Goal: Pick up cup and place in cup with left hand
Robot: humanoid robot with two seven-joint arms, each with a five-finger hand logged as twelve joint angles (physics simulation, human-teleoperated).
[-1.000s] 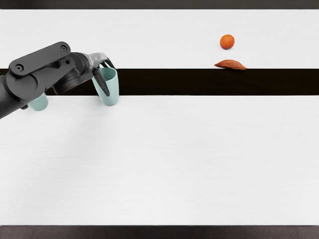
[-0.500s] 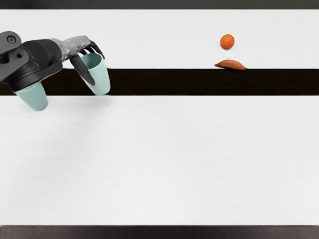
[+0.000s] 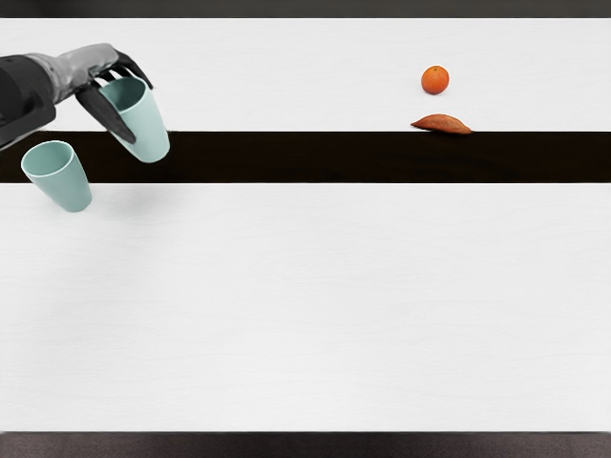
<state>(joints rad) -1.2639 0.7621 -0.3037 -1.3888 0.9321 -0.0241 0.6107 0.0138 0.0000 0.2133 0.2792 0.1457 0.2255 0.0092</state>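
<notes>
My left hand [image 3: 127, 98] comes in from the upper left, its dark fingers closed around a light teal cup [image 3: 147, 126] near the rim. That cup is held up off the table, slightly tilted, and a faint shadow shows below it. A second teal cup [image 3: 67, 181] stands on the table at the far left, mouth up, below and to the left of the held one. The two cups are apart. The fingers cover part of the held cup's rim and side.
An orange [image 3: 435, 80] lies at the upper right of the white table [image 3: 315, 305]. Just below it is a sweet potato [image 3: 442, 124], at the upper edge of a dark band [image 3: 315, 157] that runs across the picture.
My left hand has carried the cup leftward and toward the picture's top. The arm has uncovered the second cup, whose whole rim now shows. Orange and sweet potato are unmoved.
</notes>
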